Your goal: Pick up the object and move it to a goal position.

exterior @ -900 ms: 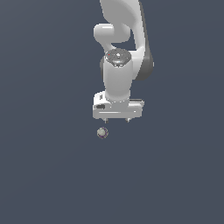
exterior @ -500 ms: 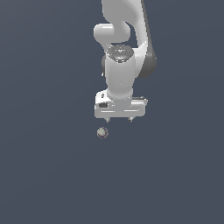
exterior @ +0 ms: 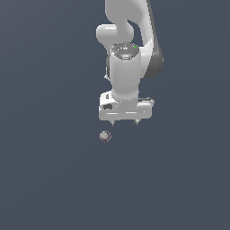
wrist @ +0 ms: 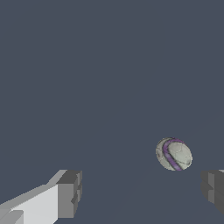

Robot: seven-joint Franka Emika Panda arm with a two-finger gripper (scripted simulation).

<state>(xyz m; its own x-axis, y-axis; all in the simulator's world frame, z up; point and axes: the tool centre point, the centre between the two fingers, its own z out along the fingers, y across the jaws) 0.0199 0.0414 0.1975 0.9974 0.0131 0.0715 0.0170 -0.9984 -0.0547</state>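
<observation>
The ball [exterior: 105, 136], pale grey with a purple stripe, rests on the dark surface [exterior: 49, 179], just beside and toward the exterior view's left of the white gripper [exterior: 125, 121], not touching it. The jaws are released, spread wide with nothing between them; in the wrist view the ball [wrist: 173, 154] lies ahead of the dark fingertips [wrist: 70, 192], nearer one of them.

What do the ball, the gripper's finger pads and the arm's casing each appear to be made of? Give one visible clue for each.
Ball: looks like matte stitched leather or rubber, pale grey with purple bands; being a render, uncertain.
Finger pads: dull grey blocks with ridged faces, suggesting rubber.
Arm casing: smooth white shell with soft highlights, like moulded plastic or painted metal.
The gripper stands open, apart from the ball.
</observation>
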